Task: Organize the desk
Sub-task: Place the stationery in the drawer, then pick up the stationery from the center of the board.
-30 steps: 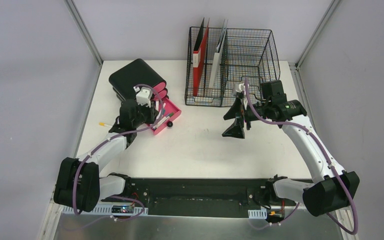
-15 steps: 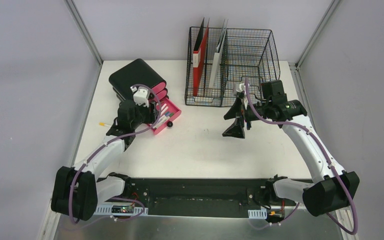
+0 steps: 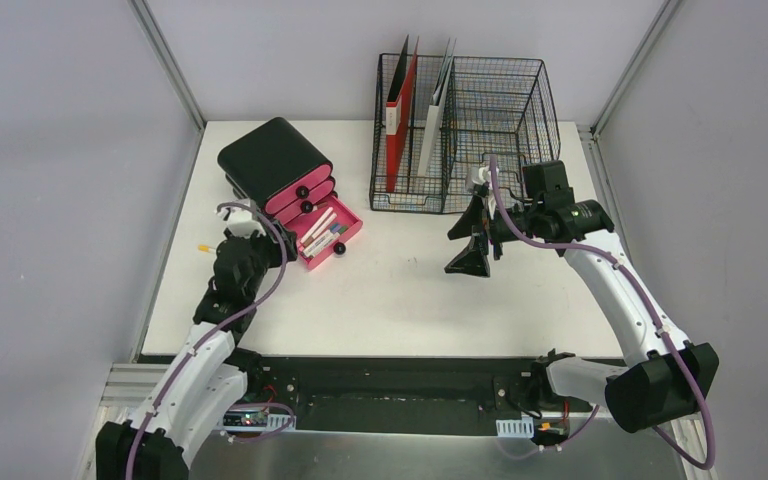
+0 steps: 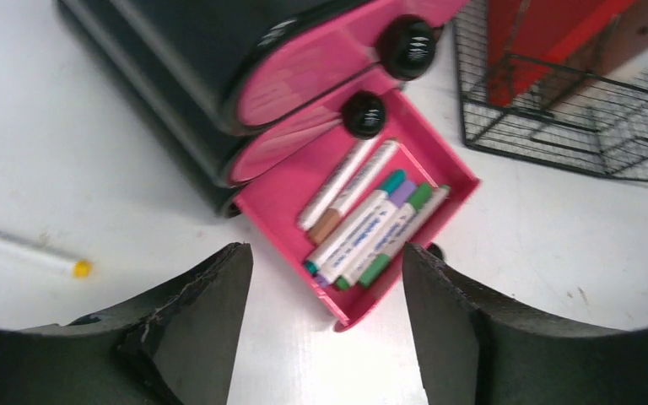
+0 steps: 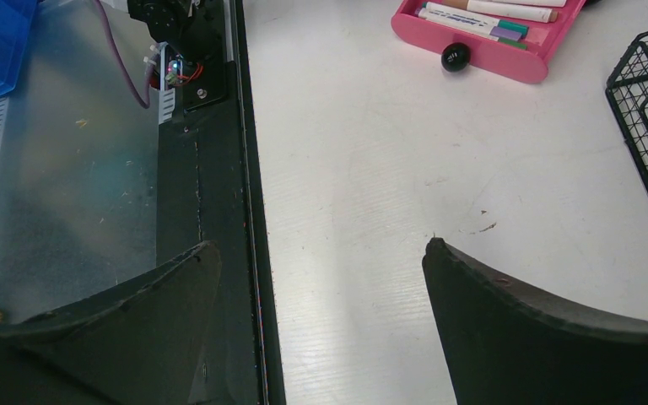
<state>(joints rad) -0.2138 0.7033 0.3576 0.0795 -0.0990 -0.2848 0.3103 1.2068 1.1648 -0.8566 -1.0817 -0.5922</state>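
Note:
On the white desk [image 3: 390, 290] stands a black drawer unit [image 3: 272, 160] with pink fronts. Its lowest pink drawer [image 3: 328, 232] [image 4: 439, 169] is pulled out and holds several markers [image 4: 371, 228]. My left gripper [image 3: 260, 248] [image 4: 325, 253] hovers just near-left of that drawer, open, with nothing between its fingers. A white pen with a yellow tip [image 3: 208, 247] [image 4: 25, 257] lies loose left of the unit. My right gripper [image 3: 472, 240] [image 5: 321, 245] hangs open and empty over the desk's middle right, in front of the rack.
A black wire-mesh rack [image 3: 500, 110] stands at the back with a red folder [image 3: 400, 120] and a pale one [image 3: 437, 110] upright in it. The black base rail [image 5: 219, 169] runs along the near edge. Grey walls close in both sides.
My left gripper has drawn back from the open drawer toward the near left and opened. The markers stay in the drawer. The right arm has not moved.

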